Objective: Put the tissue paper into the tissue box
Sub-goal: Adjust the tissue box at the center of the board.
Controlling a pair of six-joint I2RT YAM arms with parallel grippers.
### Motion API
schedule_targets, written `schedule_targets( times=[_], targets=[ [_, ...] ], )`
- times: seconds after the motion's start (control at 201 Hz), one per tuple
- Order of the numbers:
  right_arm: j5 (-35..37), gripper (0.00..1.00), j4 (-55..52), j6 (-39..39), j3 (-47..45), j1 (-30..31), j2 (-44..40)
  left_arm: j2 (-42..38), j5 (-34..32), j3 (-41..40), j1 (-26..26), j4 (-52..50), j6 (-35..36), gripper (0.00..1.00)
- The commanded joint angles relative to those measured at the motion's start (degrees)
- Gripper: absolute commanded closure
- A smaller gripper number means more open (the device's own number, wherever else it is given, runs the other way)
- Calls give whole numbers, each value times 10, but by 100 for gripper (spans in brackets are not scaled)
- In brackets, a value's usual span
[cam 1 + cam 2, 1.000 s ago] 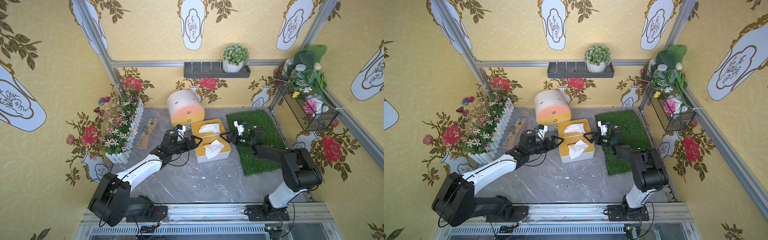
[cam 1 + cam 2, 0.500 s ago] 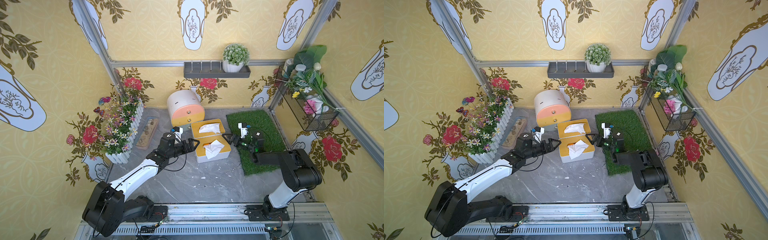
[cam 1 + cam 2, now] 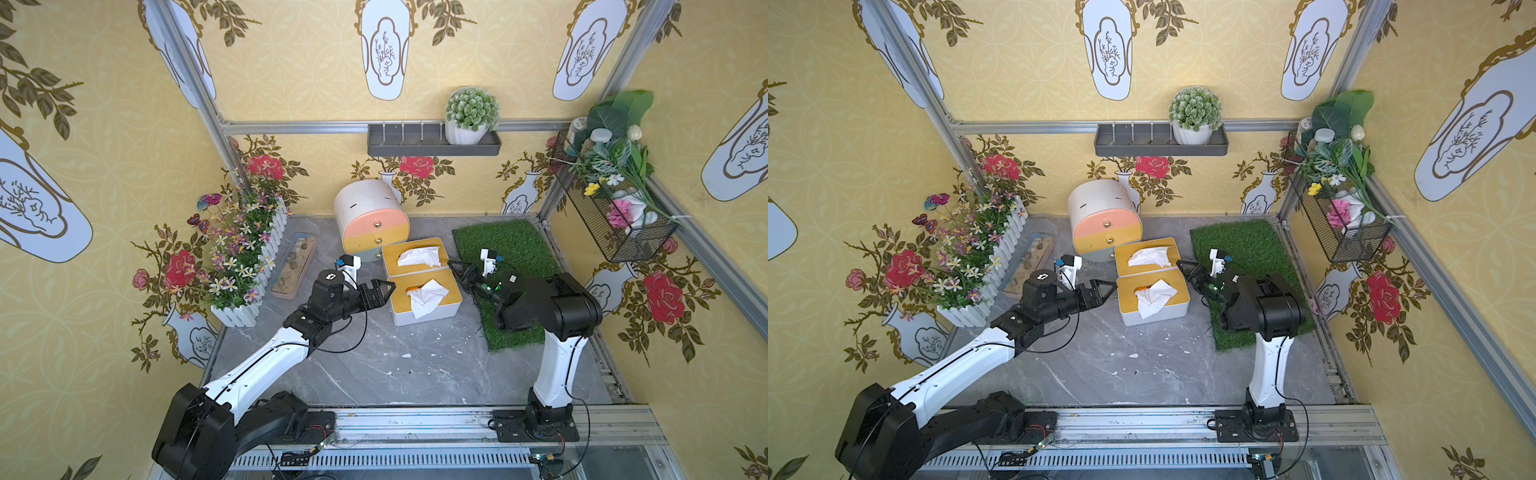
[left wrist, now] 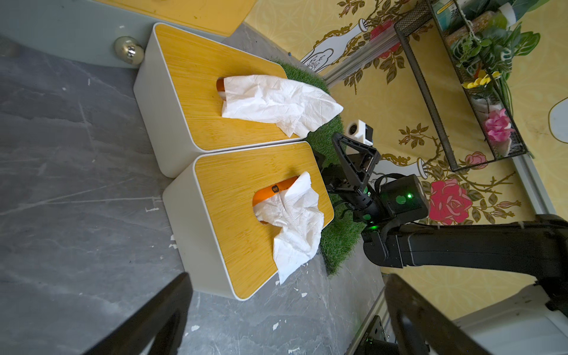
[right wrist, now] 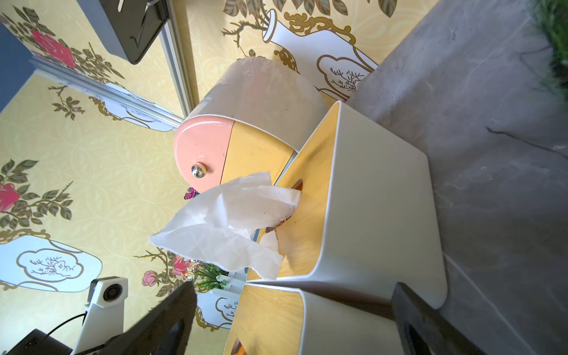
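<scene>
Risk from here, I'd say: a sloppy pinch drags the tissue [image 3: 428,296] further out or shreds it. It hangs half out of the slot of the near box [image 3: 405,319]; the far box [image 3: 390,254] has one poking out too. Both wide open and empty, the left end effector [image 3: 388,291] and the right end effector [image 3: 455,269] flank the boxes

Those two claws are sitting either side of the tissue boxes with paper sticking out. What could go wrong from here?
1. The near tissue drapes loosely over the near tissue box; a pinch might tear it or pull more out. White scraps dot the floor.
2. The open left gripper and right gripper face each other across that box and could collide if both reach in.
</scene>
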Motion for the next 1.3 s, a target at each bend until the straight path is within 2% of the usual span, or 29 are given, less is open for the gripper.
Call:
schedule_targets(
  times=[0.0,0.677,0.956,1.299],
  targets=[
    [15,0,128,65,8,2,27,-6,-6,-3,1,-12,12,0],
    [38,0,126,42,28,45,12,-17,-13,-5,2,-28,19,0],
    [92,0,126,41,-22,78,-13,-37,-20,-12,3,-37,20,0],
    [129,0,137,61,-26,103,2,-59,-29,-24,3,-48,23,0]
  ],
)
